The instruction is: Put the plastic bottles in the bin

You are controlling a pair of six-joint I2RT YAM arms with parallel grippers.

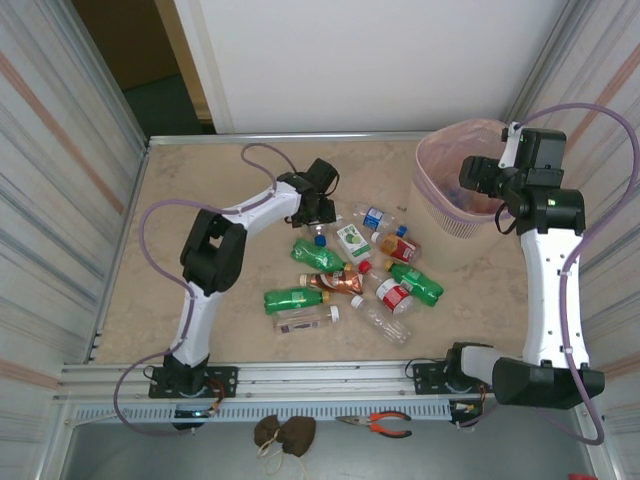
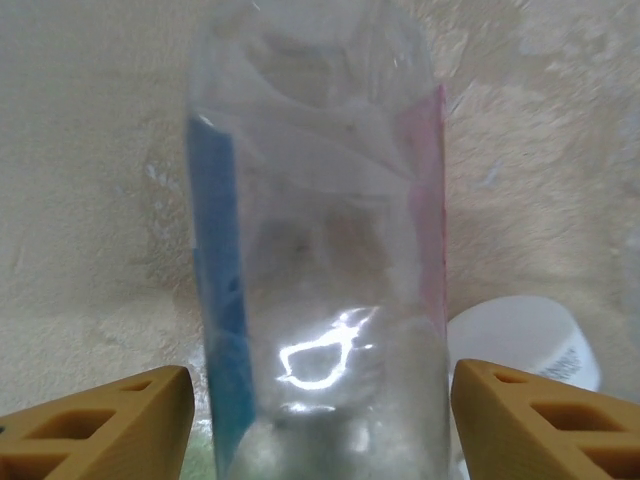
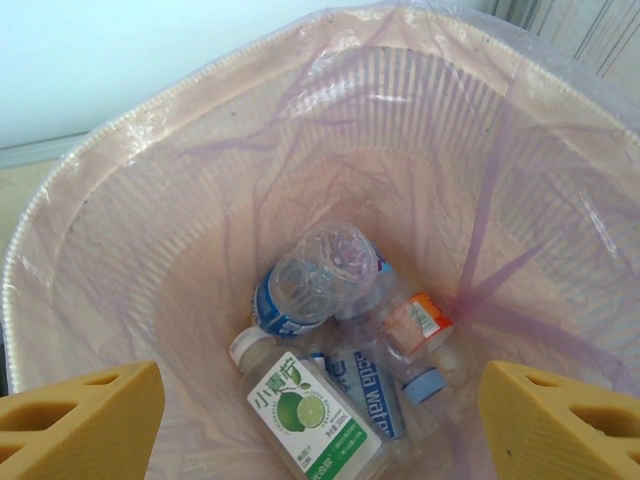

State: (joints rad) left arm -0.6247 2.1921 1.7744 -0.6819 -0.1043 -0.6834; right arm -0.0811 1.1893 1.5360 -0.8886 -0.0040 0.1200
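Left claw (image 2: 320,400) straddles a clear bottle (image 2: 320,200) with blue and red label strips at the far side of the plastic bottles (image 1: 350,275) lying on the counter (image 1: 200,170); its fingers (image 2: 110,420) sit just beside the walls, and I can't tell if they pinch yet. Best to close squarely on the body, softly since the thin wall likely buckles, then lift straight up off the neighbouring white cap (image 2: 525,340). Right claw (image 3: 320,400) is spread and empty over the bin (image 3: 150,200), far right and part-filled, so it should clear out first.

White-and-black arms (image 1: 548,290), purple cables (image 1: 143,235), yellow jaws.
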